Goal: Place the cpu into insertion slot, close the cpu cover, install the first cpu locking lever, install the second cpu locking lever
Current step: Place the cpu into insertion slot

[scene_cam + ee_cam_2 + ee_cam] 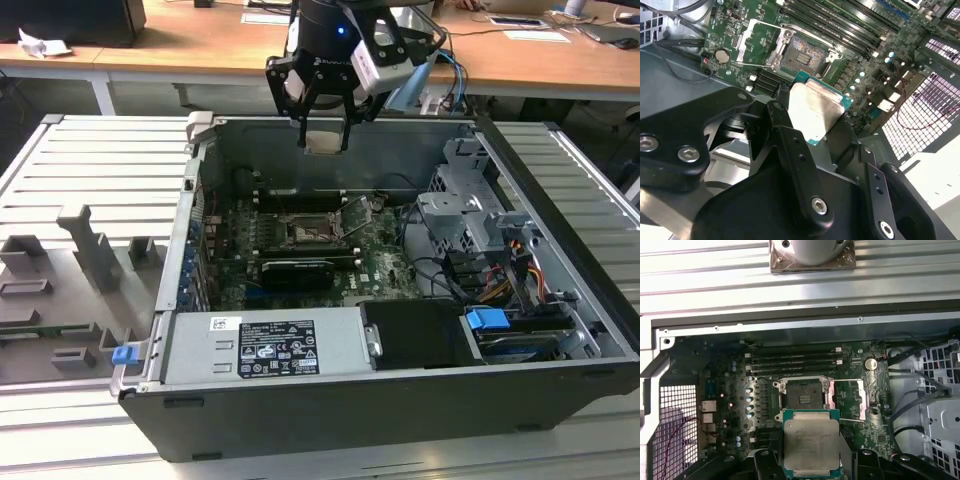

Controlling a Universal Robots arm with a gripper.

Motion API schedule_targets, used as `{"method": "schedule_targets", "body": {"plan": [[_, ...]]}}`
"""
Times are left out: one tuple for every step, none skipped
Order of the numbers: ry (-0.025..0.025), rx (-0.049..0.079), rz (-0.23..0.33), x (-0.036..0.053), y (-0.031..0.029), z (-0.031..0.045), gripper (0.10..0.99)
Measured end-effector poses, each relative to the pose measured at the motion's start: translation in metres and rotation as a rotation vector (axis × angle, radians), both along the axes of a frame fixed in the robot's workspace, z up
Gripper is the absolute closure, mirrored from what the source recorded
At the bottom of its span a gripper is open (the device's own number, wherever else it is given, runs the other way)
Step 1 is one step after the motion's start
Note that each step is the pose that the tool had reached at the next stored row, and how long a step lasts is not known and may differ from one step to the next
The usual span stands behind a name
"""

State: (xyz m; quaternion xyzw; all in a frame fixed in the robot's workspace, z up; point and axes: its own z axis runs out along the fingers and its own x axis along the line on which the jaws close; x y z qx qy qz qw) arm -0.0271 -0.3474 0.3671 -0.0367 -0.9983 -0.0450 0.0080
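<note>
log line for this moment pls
gripper: shut on cpu | cpu: held above motherboard | insertion slot: empty | cpu cover: open

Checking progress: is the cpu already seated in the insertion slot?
No, the end effector holds the cpu clear of the empty insertion slot.

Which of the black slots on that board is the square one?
The insertion slot, beside the open cpu cover; the memory slots are long and narrow.

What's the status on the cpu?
Claw shut on cpu, above the board. Slot empty, cover open. Nothing in between.
</note>
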Motion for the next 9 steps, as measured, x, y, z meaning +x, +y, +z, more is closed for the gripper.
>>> {"method": "schedule_targets", "body": {"plan": [[0.0,0.0,-0.003,0.0,0.0,0.0,0.545],[-0.0001,0.0,-0.005,0.0,0.0,0.0,0.545],[0.0,0.0,-0.007,0.0,0.0,0.0,0.545],[-0.0001,0.0,-0.01,0.0,0.0,0.0,0.545],[-0.0001,0.0,-0.011,0.0,0.0,0.0,0.545],[0.0,0.0,-0.013,0.0,0.0,0.0,0.545],[0.0,0.0,-0.013,0.0,0.0,0.0,0.545],[0.0,0.0,-0.014,0.0,0.0,0.0,0.545],[-0.0001,0.0,-0.015,0.0,0.0,0.0,0.545]]}}
